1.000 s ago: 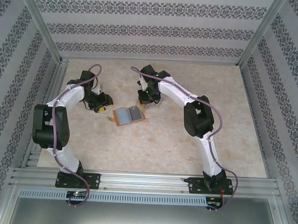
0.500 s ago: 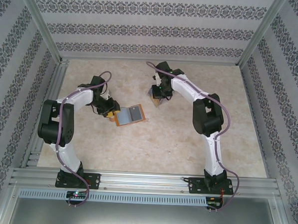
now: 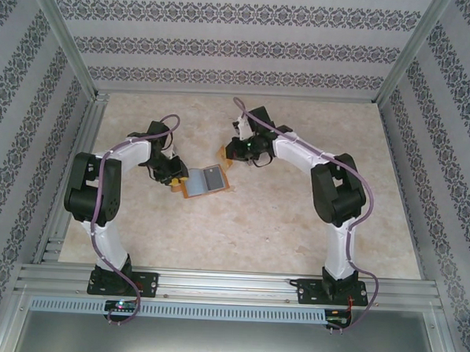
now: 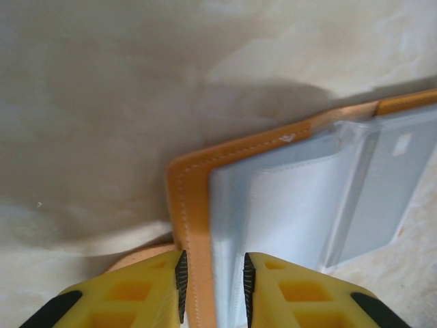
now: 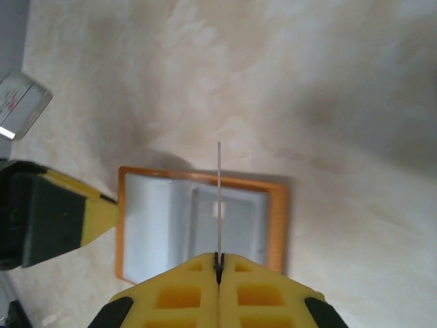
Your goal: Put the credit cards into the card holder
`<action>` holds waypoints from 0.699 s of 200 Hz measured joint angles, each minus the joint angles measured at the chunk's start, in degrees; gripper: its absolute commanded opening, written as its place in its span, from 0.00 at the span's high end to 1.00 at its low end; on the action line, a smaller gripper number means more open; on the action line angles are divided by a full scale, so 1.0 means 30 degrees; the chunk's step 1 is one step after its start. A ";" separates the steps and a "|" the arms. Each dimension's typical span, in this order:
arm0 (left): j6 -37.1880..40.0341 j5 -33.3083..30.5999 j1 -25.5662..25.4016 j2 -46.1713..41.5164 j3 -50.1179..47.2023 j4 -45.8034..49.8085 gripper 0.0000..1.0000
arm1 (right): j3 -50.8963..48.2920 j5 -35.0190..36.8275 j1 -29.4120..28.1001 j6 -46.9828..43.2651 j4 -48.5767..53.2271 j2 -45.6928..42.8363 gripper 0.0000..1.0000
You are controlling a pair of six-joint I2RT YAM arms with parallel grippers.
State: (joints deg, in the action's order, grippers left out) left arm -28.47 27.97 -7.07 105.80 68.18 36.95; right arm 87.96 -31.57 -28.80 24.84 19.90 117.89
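Pinching edge-on card (image 5: pixel 218 179) pointing straight out: right jaws. Left jaws spread astride card holder (image 4: pixel 192 198) edge.

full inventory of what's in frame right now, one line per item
card holder: 1, orange-brown with grey-blue pockets, lying open mid-table
credit card: 1, pinkish-tan, seen edge-on in the right wrist view, pinched above the holder
left wrist part: 1, grey-white with red marking, beyond the left gripper
table: 1, beige marbled
walls: patterned grey-white, three sides
frame: aluminium rails, near edge and corners
arms: 2, white and black, purple cables
left gripper: yellow, jaws narrowly apart astride the holder's left edge
right gripper: yellow, shut on the credit card
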 measured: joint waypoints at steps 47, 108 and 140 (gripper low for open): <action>0.0204 -0.0947 0.0000 0.0510 0.0036 0.0423 0.71 | -0.2251 -0.1282 -0.1078 0.1450 -0.3191 0.0007 0.92; 0.0277 -0.1064 0.0000 0.0663 0.0102 0.0554 0.82 | -0.2958 -0.1894 -0.1239 0.2404 -0.5304 0.0656 0.92; 0.0277 -0.1056 -0.0022 0.0663 0.0102 0.0554 0.86 | -0.3002 -0.2215 -0.1246 0.2681 -0.5610 0.1027 0.92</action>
State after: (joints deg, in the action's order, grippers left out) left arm -27.64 24.80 -7.14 107.79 68.49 38.61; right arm 78.96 -38.22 -32.53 32.88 3.07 120.97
